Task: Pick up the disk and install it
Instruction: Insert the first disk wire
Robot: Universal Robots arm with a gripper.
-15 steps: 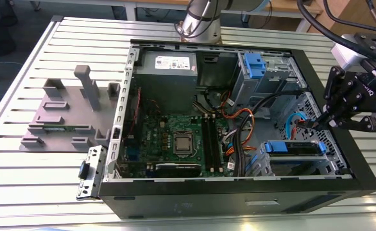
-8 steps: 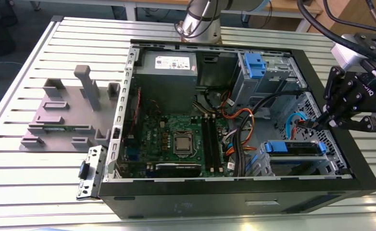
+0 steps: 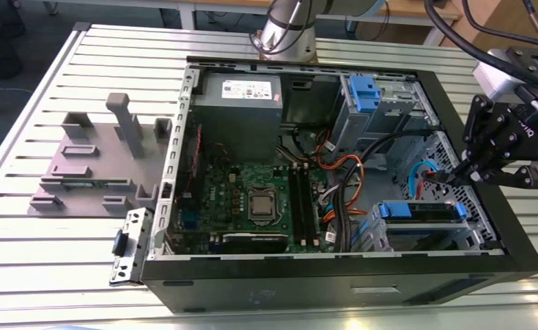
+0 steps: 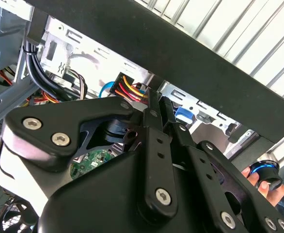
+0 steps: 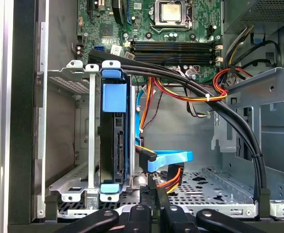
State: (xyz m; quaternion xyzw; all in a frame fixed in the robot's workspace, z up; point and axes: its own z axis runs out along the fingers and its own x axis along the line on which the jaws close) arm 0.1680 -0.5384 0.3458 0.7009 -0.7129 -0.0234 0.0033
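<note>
The disk (image 3: 420,212), framed by a bright blue bracket, sits in the metal drive cage (image 3: 431,237) at the front corner of the open computer case (image 3: 324,275), on the exterior view's right. In the first wrist view the disk (image 5: 117,145) stands on edge in its cage, with a black plug on a blue flat cable (image 5: 168,159) just beside its connector side. My gripper (image 3: 445,177) hangs over the case's edge beside that cage, fingers (image 5: 149,201) shut close together. Their tips touch a black power plug with red, yellow and orange wires (image 4: 130,90); most likely it is pinched.
The motherboard (image 3: 250,199), power supply (image 3: 241,103) and a thick black cable bundle (image 5: 219,111) fill the case. A second blue bracket (image 3: 365,93) sits in the upper bay. Grey fixtures (image 3: 95,158) stand on the slatted table at the exterior view's left. A hand (image 4: 265,182) holds a blue-ringed object.
</note>
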